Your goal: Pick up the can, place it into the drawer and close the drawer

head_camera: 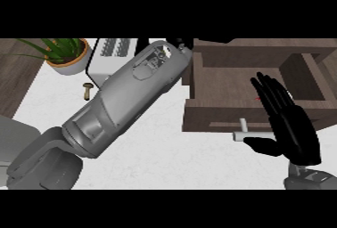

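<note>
Left hand [181,44] mostly hidden at drawer's [223,116] far-left corner, fingers and can unreadable—probably releasing inside; right hand [289,124], fingers straight together, should push the front squarely by the handle [245,135].

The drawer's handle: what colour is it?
White, or very light grey. The handle on the brown wooden drawer shows in the head view, beside the right hand.

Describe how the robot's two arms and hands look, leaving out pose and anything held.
The left forearm is a bulky, light grey, rounded shell with panel seams and faint grey markings near the wrist. Only a black sliver of the left hand shows. The right hand is glossy black with slender segmented fingers, on a dark grey wrist.
</note>
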Robot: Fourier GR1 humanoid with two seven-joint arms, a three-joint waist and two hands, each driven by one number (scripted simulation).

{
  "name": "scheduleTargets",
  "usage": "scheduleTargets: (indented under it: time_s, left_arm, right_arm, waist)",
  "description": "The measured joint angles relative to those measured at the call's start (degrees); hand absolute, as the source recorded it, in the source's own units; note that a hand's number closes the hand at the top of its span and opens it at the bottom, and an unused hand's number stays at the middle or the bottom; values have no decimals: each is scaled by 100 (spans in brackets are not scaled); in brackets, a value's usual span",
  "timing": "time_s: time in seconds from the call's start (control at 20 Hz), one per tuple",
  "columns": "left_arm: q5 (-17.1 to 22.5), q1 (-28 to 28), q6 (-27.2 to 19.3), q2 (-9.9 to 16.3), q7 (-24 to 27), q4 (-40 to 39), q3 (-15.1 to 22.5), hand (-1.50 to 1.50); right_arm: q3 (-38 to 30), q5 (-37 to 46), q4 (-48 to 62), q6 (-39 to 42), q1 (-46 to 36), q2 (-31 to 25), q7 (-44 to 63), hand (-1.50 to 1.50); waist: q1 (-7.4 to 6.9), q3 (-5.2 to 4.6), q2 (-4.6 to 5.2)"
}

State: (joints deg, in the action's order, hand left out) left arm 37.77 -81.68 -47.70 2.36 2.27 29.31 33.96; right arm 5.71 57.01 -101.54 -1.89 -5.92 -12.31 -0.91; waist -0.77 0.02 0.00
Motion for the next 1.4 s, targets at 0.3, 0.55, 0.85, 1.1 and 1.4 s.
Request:
scheduleTargets:
  time_s: [0.3,0.55,0.85,1.1,1.4]
  left_arm:
    - [-224,253,97,576,-515,627,54,-150]
    - [-378,507,153,1041,-896,1273,105,-150]
    - [-512,780,216,1502,-1380,1960,161,-150]
    - [-610,1207,271,1931,-1653,2626,185,-150]
    - [-731,1693,289,2293,-1831,3267,130,-150]
  right_arm:
    - [-127,334,1232,-904,-401,265,-290,-150]
    - [-377,509,2255,-1375,-1019,305,-430,-150]
    - [-668,751,3614,-2068,-1736,278,-662,-150]
    - [-894,999,4726,-2610,-2435,297,-612,-150]
    - [-1188,1089,5862,-3507,-3162,382,-655,-150]
  waist:
    - [-66,-36,-47]
    - [-140,-70,-83]
    - [-214,-78,-84]
    - [-257,-56,-60]
    - [-238,-33,-41]
